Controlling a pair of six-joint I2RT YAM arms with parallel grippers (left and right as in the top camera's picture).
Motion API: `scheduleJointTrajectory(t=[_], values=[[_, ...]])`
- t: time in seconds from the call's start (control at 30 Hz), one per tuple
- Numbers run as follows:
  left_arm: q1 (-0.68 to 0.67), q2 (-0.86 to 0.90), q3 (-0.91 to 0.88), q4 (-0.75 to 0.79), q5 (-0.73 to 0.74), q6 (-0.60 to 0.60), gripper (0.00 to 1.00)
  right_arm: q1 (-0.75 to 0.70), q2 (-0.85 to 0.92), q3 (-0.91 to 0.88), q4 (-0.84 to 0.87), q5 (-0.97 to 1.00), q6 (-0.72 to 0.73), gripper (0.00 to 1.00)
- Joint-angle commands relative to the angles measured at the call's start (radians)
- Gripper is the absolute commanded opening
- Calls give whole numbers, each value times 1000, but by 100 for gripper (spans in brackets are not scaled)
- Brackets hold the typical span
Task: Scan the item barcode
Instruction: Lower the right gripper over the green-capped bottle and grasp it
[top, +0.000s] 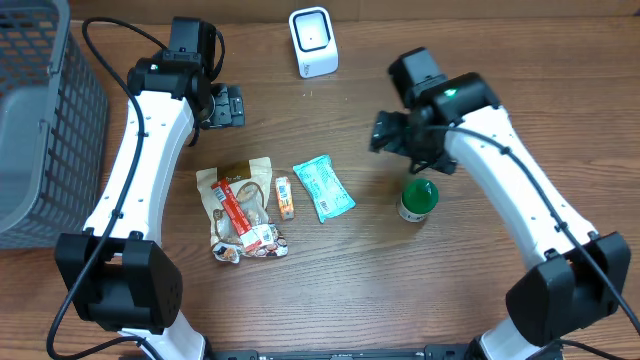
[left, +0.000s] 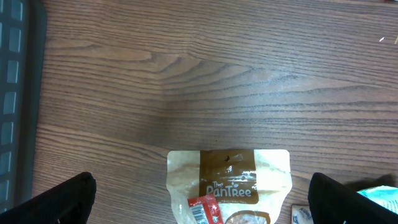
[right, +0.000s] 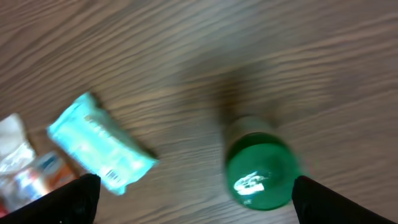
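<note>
The white barcode scanner (top: 313, 42) stands at the back of the table. A green-lidded jar (top: 418, 198) stands upright on the wood, and the right wrist view shows the jar (right: 259, 170) from above, blurred. My right gripper (top: 385, 130) hangs open above and behind it, and the right gripper (right: 196, 199) holds nothing. Its right finger (right: 339, 202) is near the jar without touching it. My left gripper (top: 228, 107) is open and empty. In its own view the left gripper (left: 202, 205) hovers over the top of a tan Pantree bag (left: 229, 180).
A teal packet (top: 323, 187), a small orange-and-white packet (top: 284, 197) and the Pantree bag (top: 240, 205) with a red sachet on it lie mid-table. A grey mesh basket (top: 40, 120) fills the left edge.
</note>
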Motion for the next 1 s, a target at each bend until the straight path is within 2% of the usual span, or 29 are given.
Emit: scheduleJointTrajectory(t=[0.0,0.23,0.6,0.77,0.97], values=[[-2,-15,16,1,-13,-3,100,-56,-2,-2,-23,24,43,100],[-2,-15,16,1,-13,-3,100,-97,-2,-40,-54,24,128,100],[-2,-15,16,1,-13,-3,100,-95,-2,-193,-8,-5,364,100],[-2,-15,16,1,-13,-3,100,-92,0,-283,111,-93,373,100],[-2,-15,16,1,-13,-3,99,-89,0,-331,163,-92,373,100]])
